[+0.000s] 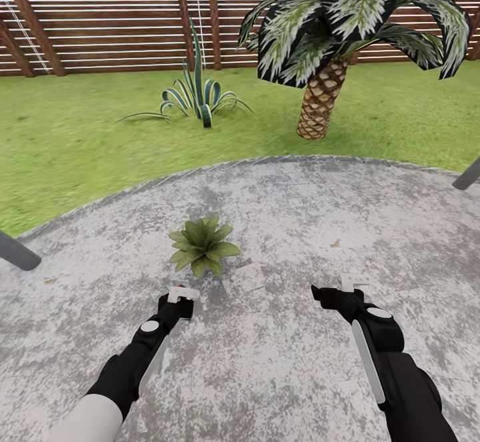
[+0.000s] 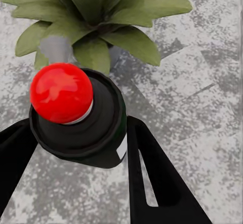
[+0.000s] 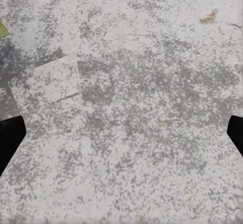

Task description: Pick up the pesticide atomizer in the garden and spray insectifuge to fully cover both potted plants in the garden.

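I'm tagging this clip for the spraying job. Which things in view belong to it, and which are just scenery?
Part of the job:
- pesticide atomizer, red-capped, held in the left gripper
- potted plant on the patio, just ahead of the atomizer
- right gripper, open and holding nothing

Scenery:
- striped agave on the lawn
- palm
- wooden fence

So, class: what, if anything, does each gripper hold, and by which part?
Left gripper clamps the red-capped dark green atomizer bottle around its body below the cap; right gripper holds nothing.
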